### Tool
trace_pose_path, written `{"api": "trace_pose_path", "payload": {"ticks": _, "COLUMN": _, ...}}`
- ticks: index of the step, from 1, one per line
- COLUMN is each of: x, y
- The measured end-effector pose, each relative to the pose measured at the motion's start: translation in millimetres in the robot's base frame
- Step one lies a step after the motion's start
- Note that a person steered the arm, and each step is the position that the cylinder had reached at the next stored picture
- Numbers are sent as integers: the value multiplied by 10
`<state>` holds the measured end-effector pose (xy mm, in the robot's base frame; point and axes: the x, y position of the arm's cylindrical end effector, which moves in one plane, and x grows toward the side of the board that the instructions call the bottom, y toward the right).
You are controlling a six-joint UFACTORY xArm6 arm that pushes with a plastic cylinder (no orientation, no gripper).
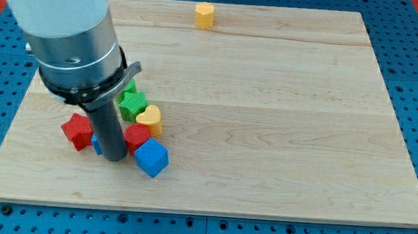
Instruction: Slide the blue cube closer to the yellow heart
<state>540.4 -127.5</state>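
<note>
The blue cube (151, 158) sits near the board's (268, 121) bottom-left, and the yellow heart (150, 118) is just above it toward the view's top, with a red block (137, 135) wedged between the two. My tip (113, 157) is down on the board just to the cube's left, close to it; I can't tell whether it is touching. There is no pincer on this rig, only the rod, so nothing is held.

A sliver of another blue block (97, 147) peeks out behind the rod on its left, shape hidden. A red star (77, 131) lies further left, and a green block (130, 103) sits above the heart, touching it or nearly so. A yellow block (204, 15) stands alone at the top edge, well apart.

My worry is the crowding. From where I stand, a push would drive the cube toward the view's right, not up to the heart. If I swing beneath the cube and push up, the red block could get shoved into the heart and carry it away, or the rod may drag the hidden blue piece along.
</note>
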Motion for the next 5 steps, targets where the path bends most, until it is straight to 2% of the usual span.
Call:
{"api": "trace_pose_path", "payload": {"ticks": 1, "x": -15, "y": 27}}
{"api": "trace_pose_path", "payload": {"ticks": 3, "x": 565, "y": 216}}
{"api": "trace_pose_path", "payload": {"ticks": 5, "x": 512, "y": 538}}
